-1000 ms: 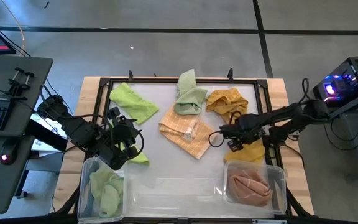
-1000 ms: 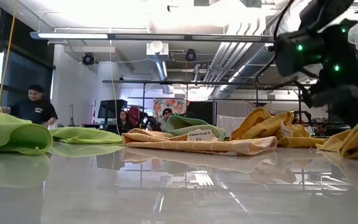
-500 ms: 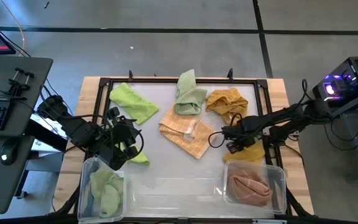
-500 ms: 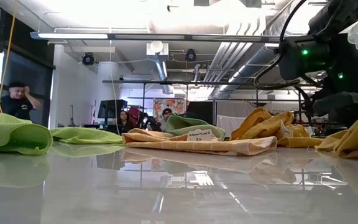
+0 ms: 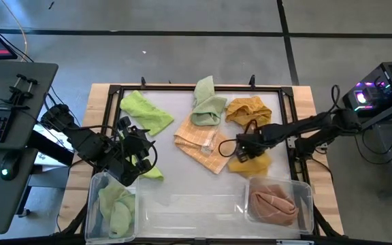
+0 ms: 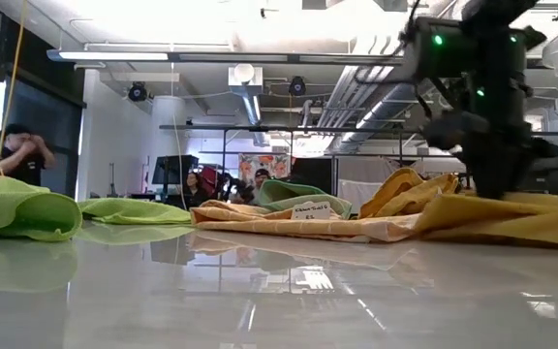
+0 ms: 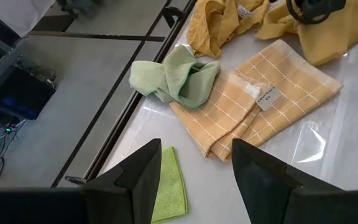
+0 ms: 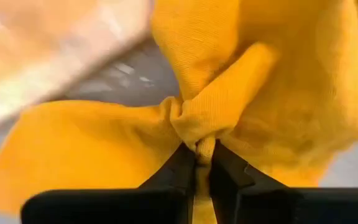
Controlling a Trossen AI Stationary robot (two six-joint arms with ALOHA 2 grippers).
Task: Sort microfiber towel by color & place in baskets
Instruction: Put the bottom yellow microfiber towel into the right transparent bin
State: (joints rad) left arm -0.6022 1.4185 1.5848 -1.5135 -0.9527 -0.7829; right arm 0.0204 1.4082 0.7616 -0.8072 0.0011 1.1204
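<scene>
My right gripper (image 5: 241, 147) is shut on a mustard-yellow towel (image 5: 252, 164) that lies right of the table's middle. A second mustard towel (image 5: 249, 109), a sage-green one (image 5: 208, 109), a checked orange one (image 5: 199, 144) and a lime one (image 5: 145, 112) lie flat on the table. My left gripper (image 5: 136, 163) hangs open at the near left over another lime towel (image 7: 169, 186), touching nothing. The left basket (image 5: 94, 204) holds a pale green towel and the right basket (image 5: 307, 197) a peach one. My right gripper pinches a bunched fold of the mustard towel (image 8: 202, 138) between its two fingertips, several layers gathered together. The fingers come from above, slanting in from the table's right. The rest of the towel (image 6: 511, 218) spreads on the table to both sides of the fingers.
A see-through middle basket (image 5: 189, 212) stands between the other two at the near edge. A black frame (image 5: 182, 88) rims the white table. Bare table shows near the middle front. People stand in the room far behind.
My right gripper has shut on the mustard towel and gone toward the table's left. The pinched part of the towel has slid with it, and the rest of the cloth has moved left too.
</scene>
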